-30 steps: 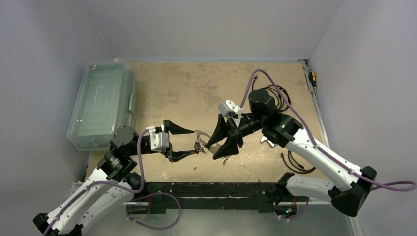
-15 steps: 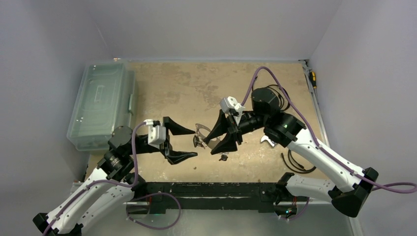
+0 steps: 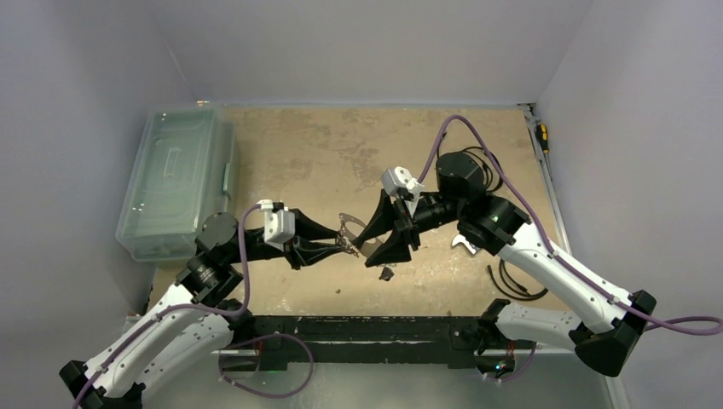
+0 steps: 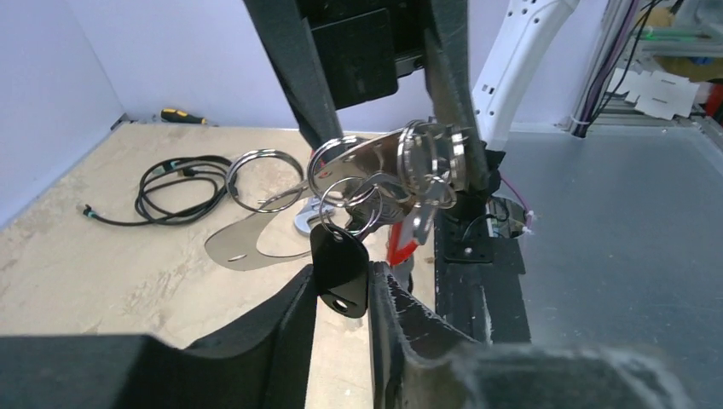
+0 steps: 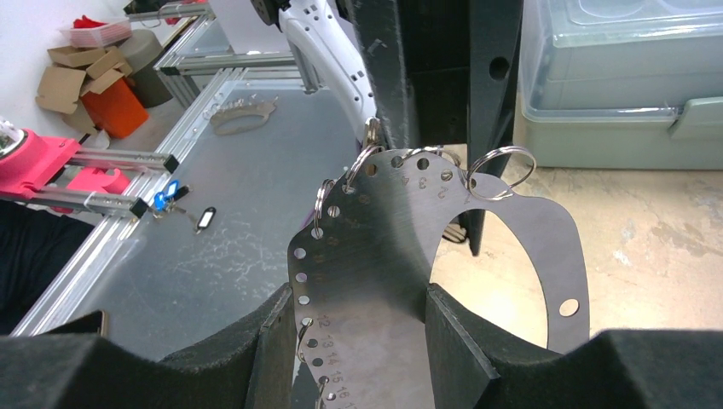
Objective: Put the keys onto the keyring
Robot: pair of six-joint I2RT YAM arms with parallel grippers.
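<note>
The keyring [image 5: 401,239] is a flat silver oval plate with numbered holes. My right gripper [image 5: 358,332] is shut on it across its width and holds it above the table; the top view shows the gripper [image 3: 362,252] and the plate [image 3: 349,227]. Several split rings [image 5: 501,170] hang from the holes. In the left wrist view the plate [image 4: 384,153] carries a bunch of keys, with a red key [image 4: 401,247] among them. My left gripper [image 4: 341,285] is shut on the black key head [image 4: 339,271] that hangs from a ring, and it also shows in the top view [image 3: 341,246].
A clear plastic box [image 3: 175,179] stands at the left. A silver wrench [image 3: 460,245], black cables [image 3: 511,281] and a screwdriver [image 3: 542,136] lie at the right. A small dark thing [image 3: 386,273] hangs from the keyring below the grippers.
My left gripper was open. It pulled back to the left, then came right again and shut on the black key head. The right arm rose slightly and kept the keyring.
</note>
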